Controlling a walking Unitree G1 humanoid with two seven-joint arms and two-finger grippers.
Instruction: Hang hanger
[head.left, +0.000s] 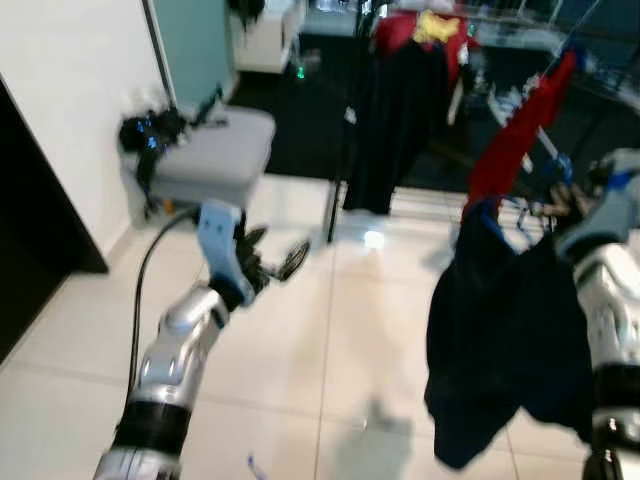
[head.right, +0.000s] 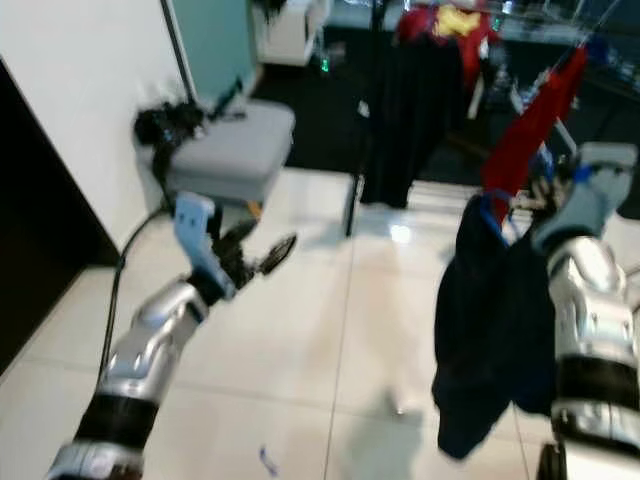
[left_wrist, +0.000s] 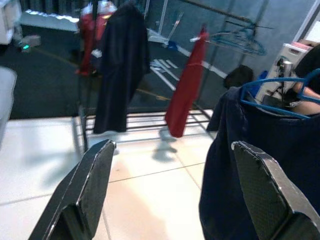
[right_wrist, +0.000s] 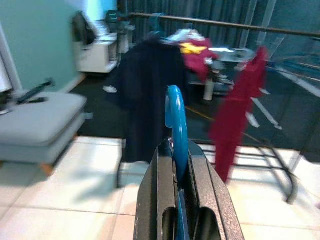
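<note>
The right gripper (right_wrist: 176, 165) has its jaws clamped on the blue hanger (right_wrist: 176, 120), which carries a dark garment (head.left: 505, 340) hanging at the robot's right. The left gripper (head.left: 272, 255), jaws apart, hovers over open tiled floor (head.left: 340, 330). The clothes rack (right_wrist: 220, 24) stands ahead, a grey bench (head.left: 215, 150) at left.
</note>
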